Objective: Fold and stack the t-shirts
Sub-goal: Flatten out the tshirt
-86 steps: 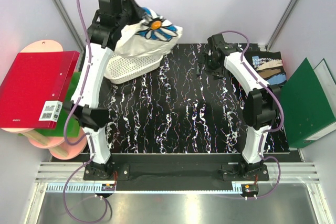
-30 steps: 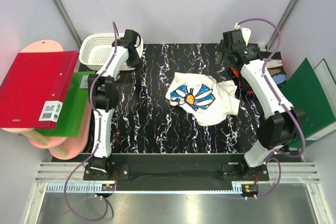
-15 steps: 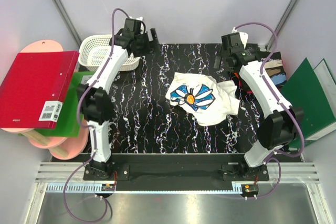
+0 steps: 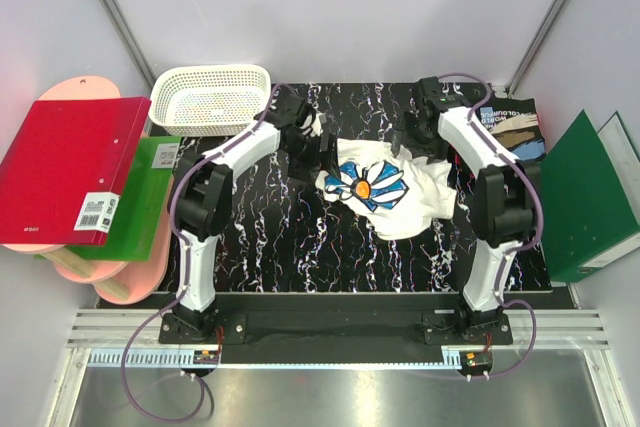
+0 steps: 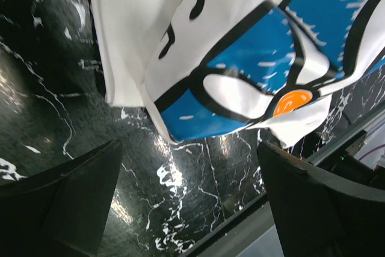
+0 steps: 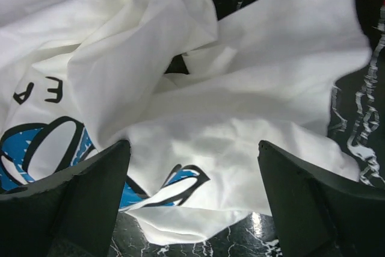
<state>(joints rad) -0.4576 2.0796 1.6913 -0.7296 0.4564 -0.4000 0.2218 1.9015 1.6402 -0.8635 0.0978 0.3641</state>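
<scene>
Two arms reach inward over a black tabletop (image 4: pixel 300 247) veined with white, marble-like and glossy enough to catch the light. Pale, plain walls close the cell on three sides, with slanted metal struts (image 4: pixel 110 7) in the far corners. A metal rail (image 4: pixel 330 332) runs along the near edge by the arm bases.

On the table's far half, right of centre, lies the white t-shirt (image 4: pixel 405 212), crumpled and unfolded. Its print faces up: a flower with blue petals, dark outlines and an orange centre, with dark letters beside it. The left gripper (image 5: pixel 187 148) hovers over the shirt's left edge. Its fingers (image 5: pixel 66 197) are spread wide, with only cloth and table showing below the gap. The right gripper (image 6: pixel 194 145) hangs over the shirt's far right folds, likewise spread wide and holding nothing.

A black book with pale lettering lies flat at the table's far right corner, partly behind the right arm. A white lattice basket (image 4: pixel 165 97) stands at the far left corner. Off the table's left side a red binder (image 4: pixel 60 167) overlaps a green binder (image 4: pixel 140 207), both lying over pink boards (image 4: pixel 85 92). A second green binder (image 4: pixel 590 197) sits off the right side.
</scene>
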